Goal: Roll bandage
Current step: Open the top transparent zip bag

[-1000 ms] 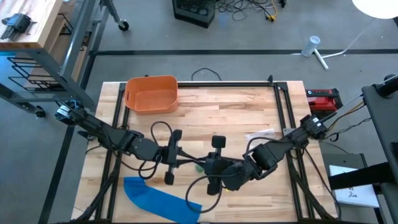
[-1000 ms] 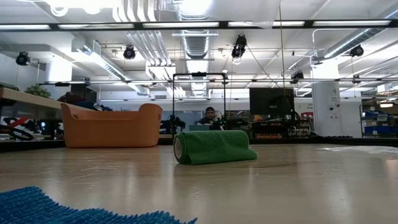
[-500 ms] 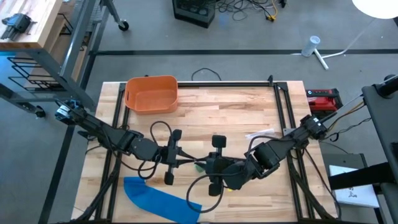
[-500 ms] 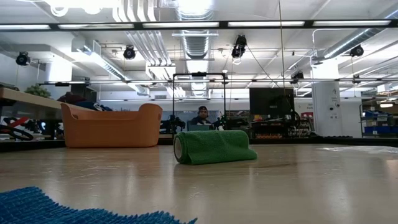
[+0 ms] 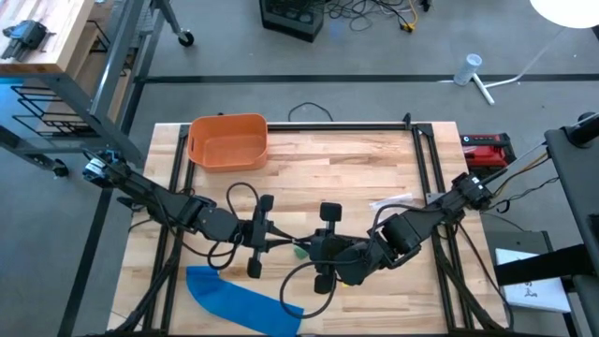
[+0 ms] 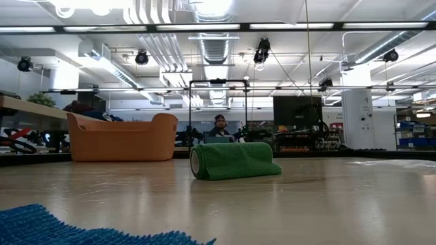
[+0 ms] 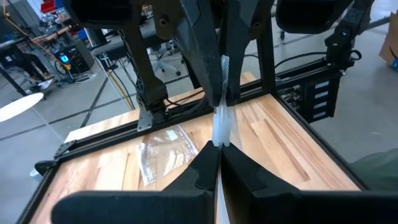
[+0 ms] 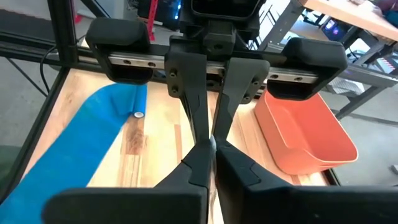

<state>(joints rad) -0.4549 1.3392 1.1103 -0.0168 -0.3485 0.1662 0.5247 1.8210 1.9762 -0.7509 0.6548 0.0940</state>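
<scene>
A narrow strip of whitish plastic is stretched in the air between my two grippers, which meet tip to tip over the middle of the table. My left gripper (image 7: 219, 148) comes from the table's left and is shut on one end. My right gripper (image 8: 211, 148) comes from the right and is shut on the other end. In the high view both (image 5: 288, 243) (image 5: 307, 247) hang above a green rolled cloth (image 6: 235, 160), which lies on its side on the table. My left gripper pinches the plastic strip's near end (image 7: 218, 140) between its two fingertips, nearly level, from the table's left. The strip is lifted clear of the table and runs straight on to the other gripper. My right gripper pinches the strip's far end (image 7: 224, 78) between its two fingers (image 7: 208, 68), slanting down from the table's right. The short piece between the two grippers hangs clear of the table and looks drawn straight.
An orange bin (image 5: 228, 140) stands at the far left of the table. A blue cloth (image 5: 239, 298) lies flat at the near left. A clear plastic bag (image 5: 393, 201) lies toward the right. Black frame rails (image 5: 426, 168) run along the table's sides.
</scene>
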